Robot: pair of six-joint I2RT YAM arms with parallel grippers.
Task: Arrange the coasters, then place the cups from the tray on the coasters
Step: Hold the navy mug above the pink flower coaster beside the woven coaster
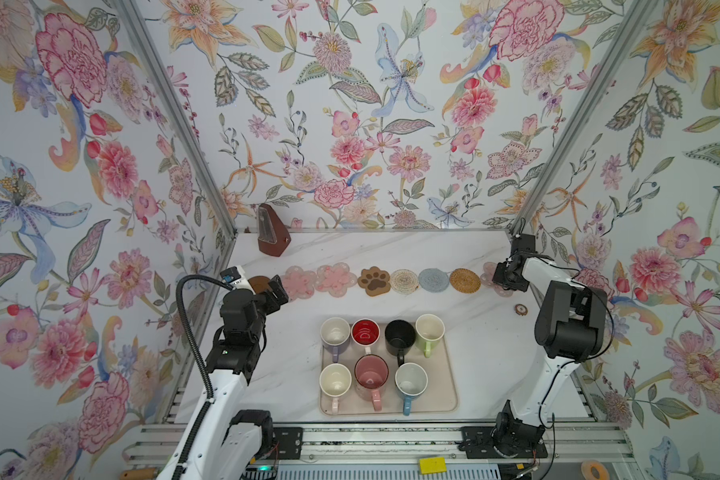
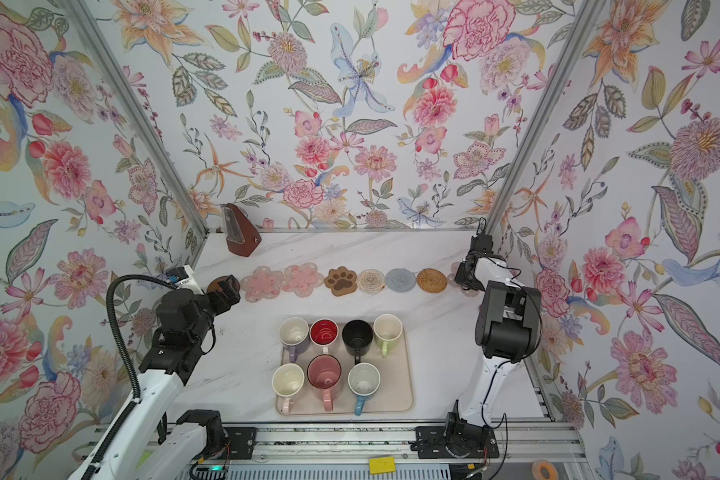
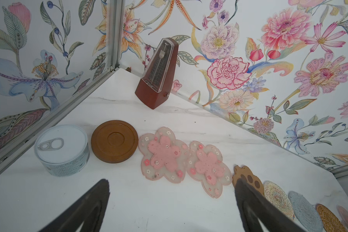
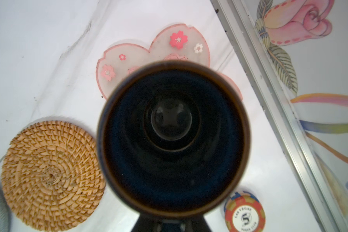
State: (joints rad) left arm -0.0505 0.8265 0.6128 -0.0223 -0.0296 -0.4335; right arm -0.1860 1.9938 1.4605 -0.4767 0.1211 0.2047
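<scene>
Surface: white marble-look tabletop (image 1: 267, 374), boxed on three sides by floral-papered walls (image 1: 350, 104). An aluminium rail (image 1: 391, 440) runs along the near edge, with a yellow block (image 1: 432, 464) in front of it.

Tray (image 1: 443, 374): near centre of the table, seven cups upright on it, handles toward the near edge.
- Near row: cream-pink cup (image 1: 335, 380), speckled pink cup (image 1: 371, 372), blue cup (image 1: 411, 380).
- Far row: lavender cup (image 1: 335, 334), red-inside cup (image 1: 365, 332), black cup (image 1: 400, 337), light green cup (image 1: 430, 330).
- All look empty.

Poker chip (image 1: 521, 308): flat on the table, right of the tray.

Left gripper (image 1: 278, 291): fingers spread wide, nothing between them, at the left end of the coaster row.

Coasters: one line across the table beyond the tray, edges touching or nearly so. Left to right: brown disc (image 3: 114, 141), pink flower (image 1: 298, 282), second pink flower (image 1: 336, 279), paw print (image 1: 374, 281), cream woven round (image 1: 404, 281), grey round (image 1: 433, 279), rattan round (image 1: 465, 279), third pink flower (image 4: 129, 60).

Right gripper (image 1: 510, 276): closed on the dark navy cup (image 4: 173, 136). The cup is upright and empty, over the third pink flower. Contact with the mat cannot be told.

Pale-blue can (image 3: 61, 149): lid sealed, just left of the brown disc.

Metronome (image 1: 272, 232): upright in the far left corner.
</scene>
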